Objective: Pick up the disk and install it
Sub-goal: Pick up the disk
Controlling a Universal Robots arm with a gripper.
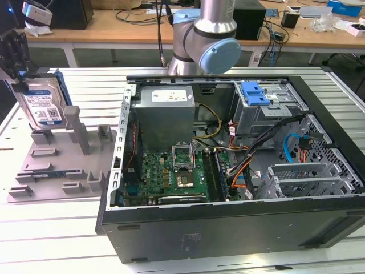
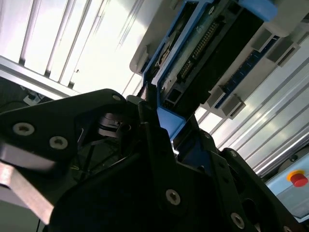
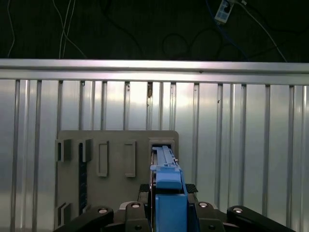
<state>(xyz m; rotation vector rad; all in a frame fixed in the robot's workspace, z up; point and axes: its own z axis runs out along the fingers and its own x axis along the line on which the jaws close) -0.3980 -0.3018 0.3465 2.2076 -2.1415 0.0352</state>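
The disk (image 1: 41, 105) stands on edge, tilted, over the grey fixture plate (image 1: 63, 171) at the exterior view's left. It is silver with a white-and-blue label and a blue rail. My black gripper (image 1: 20, 80) is at its upper end. In the first wrist view the disk's blue rail (image 3: 168, 198) shows edge-on, with my gripper (image 3: 168, 189) closed against both of its sides. The second wrist view shows the disk's underside (image 2: 207, 43) with its connectors, running out from the gripper (image 2: 161, 123). Its lower end is at a slot in the fixture plate (image 3: 116, 145).
An open computer case (image 1: 228, 222) lies at the exterior view's right with its motherboard (image 1: 171, 174), cables and a drive cage with a blue latch (image 1: 254, 94). The arm's base (image 1: 205, 40) stands behind the case. Grey upright posts (image 1: 77, 128) rise from the fixture. The table is ribbed metal (image 3: 241, 145).
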